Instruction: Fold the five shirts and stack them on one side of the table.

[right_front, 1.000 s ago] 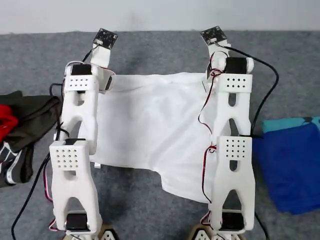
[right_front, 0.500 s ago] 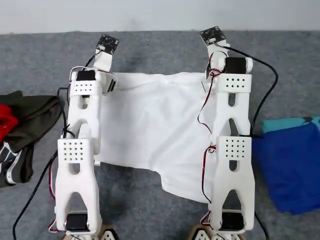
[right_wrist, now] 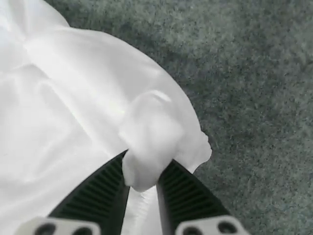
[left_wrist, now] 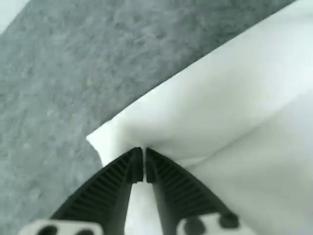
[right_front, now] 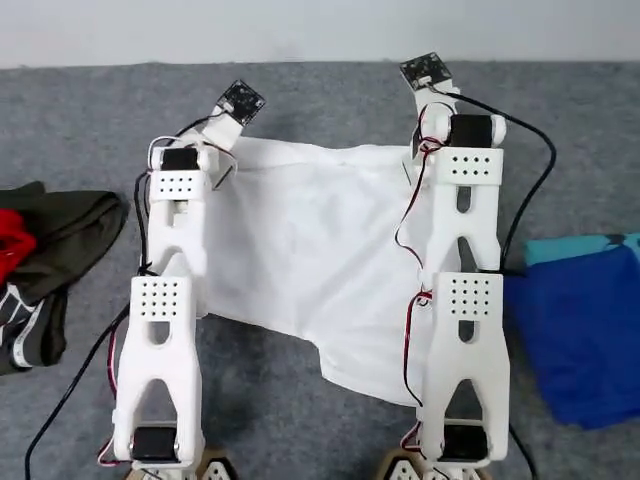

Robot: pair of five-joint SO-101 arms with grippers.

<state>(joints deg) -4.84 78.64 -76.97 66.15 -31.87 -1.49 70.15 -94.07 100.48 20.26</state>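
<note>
the white shirt lies spread out in the middle of the grey tabletop. the left hand pinches its edge at the 10 o'clock corner. the right hand pinches a bunch at 2 o'clock.

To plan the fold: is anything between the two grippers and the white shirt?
Nothing visible does. The left gripper and the right gripper are each shut on the shirt at its far corners.

Grey felt tabletop beneath a pale wall
</note>
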